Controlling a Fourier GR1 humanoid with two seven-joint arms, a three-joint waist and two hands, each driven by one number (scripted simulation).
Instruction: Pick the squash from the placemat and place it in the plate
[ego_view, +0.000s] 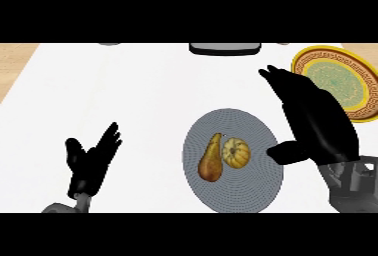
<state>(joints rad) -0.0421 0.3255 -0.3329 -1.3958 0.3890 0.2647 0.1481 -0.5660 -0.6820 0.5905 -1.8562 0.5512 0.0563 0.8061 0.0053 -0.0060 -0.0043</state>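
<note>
Counter (111, 90), pale and plain, seen from steeply above, with no brand, label or readable writing on anything in view. At its centre lies a round grey placemat (233, 160) with a fine dotted weave. Two things rest on it, touching side by side: a brownish pear (211, 159), long and tilted, on the left, and the squash (237, 153), small, round, pale yellow and ribbed, on the right.

At the upper right sits the plate (339, 82) — yellow rim, dark patterned band, green middle — cut off by the right edge and partly covered by the right hand (317, 122). That hand is released, fingers straight and pointing up the view, thumb jutting toward the placemat's right edge; it hovers just beside the squash without touching it. Its grey forearm is cut off at the lower right corner.

The left hand (92, 160) shows at the lower left, well apart from the placemat, fingers relaxed and spread upward, grasping nothing.

Along the far edge a dark, grey-topped object (225, 48) is cut off — too little shows to identify it.
</note>
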